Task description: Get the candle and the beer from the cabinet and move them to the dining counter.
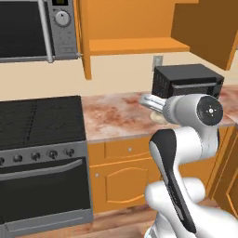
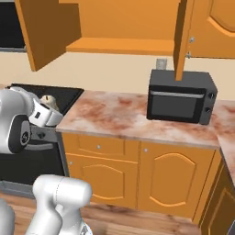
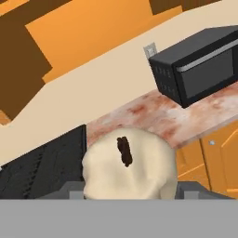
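My gripper (image 3: 129, 188) is shut on the candle (image 3: 128, 165), a cream-white lump with a dark wick that bulges up between the jaws. From the left base view, a bit of the candle (image 1: 158, 117) peeks out behind my wrist, in front of the marbled worktop. The right base view has the candle (image 2: 47, 100) sitting in the gripper (image 2: 48, 108) at the left, near the stove's edge. The orange wall cabinet (image 1: 135, 45) hangs above with its doors swung open; the shelf (image 2: 121, 46) looks bare. The beer and the dining counter are out of view.
A black microwave-like oven (image 2: 181, 97) stands on the narrow marbled worktop (image 2: 114, 117). A black stove (image 1: 39, 121) with an oven below is to the left, and a silver microwave (image 1: 32, 30) hangs above it. The open cabinet door (image 2: 182, 39) juts out over the black oven.
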Robot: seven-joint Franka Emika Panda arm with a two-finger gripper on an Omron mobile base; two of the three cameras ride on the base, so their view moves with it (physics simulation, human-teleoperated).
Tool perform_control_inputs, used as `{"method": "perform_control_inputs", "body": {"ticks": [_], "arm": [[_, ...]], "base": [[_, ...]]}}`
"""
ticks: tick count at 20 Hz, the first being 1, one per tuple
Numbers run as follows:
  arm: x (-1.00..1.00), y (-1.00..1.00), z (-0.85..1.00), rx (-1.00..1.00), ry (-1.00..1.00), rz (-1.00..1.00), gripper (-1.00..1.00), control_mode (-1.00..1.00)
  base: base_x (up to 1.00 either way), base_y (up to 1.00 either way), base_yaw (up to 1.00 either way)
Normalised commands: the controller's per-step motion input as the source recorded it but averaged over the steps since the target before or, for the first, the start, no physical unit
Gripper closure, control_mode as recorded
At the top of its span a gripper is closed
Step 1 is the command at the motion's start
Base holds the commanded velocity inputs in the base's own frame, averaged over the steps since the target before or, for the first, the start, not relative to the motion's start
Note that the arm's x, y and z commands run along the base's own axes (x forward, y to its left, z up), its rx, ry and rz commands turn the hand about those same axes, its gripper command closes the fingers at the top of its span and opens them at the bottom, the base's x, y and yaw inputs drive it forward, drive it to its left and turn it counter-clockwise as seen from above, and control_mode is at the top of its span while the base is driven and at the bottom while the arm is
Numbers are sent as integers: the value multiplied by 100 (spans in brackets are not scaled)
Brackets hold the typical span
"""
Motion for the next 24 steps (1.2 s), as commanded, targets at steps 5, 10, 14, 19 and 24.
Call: {"method": "perform_control_inputs", "body": {"ticks": [5, 10, 14, 19, 24], "arm": [[0, 0, 0, 0, 0, 0, 100, 100], [0, 0, 0, 0, 0, 0, 100, 100], [0, 0, 0, 0, 0, 0, 100, 100], [0, 0, 0, 0, 0, 0, 100, 100], [0, 0, 0, 0, 0, 0, 100, 100]], "base": [[-92, 21, 0], [-89, 24, 0], [-81, 18, 16], [-37, 16, 82], [-22, 16, 93]]}}
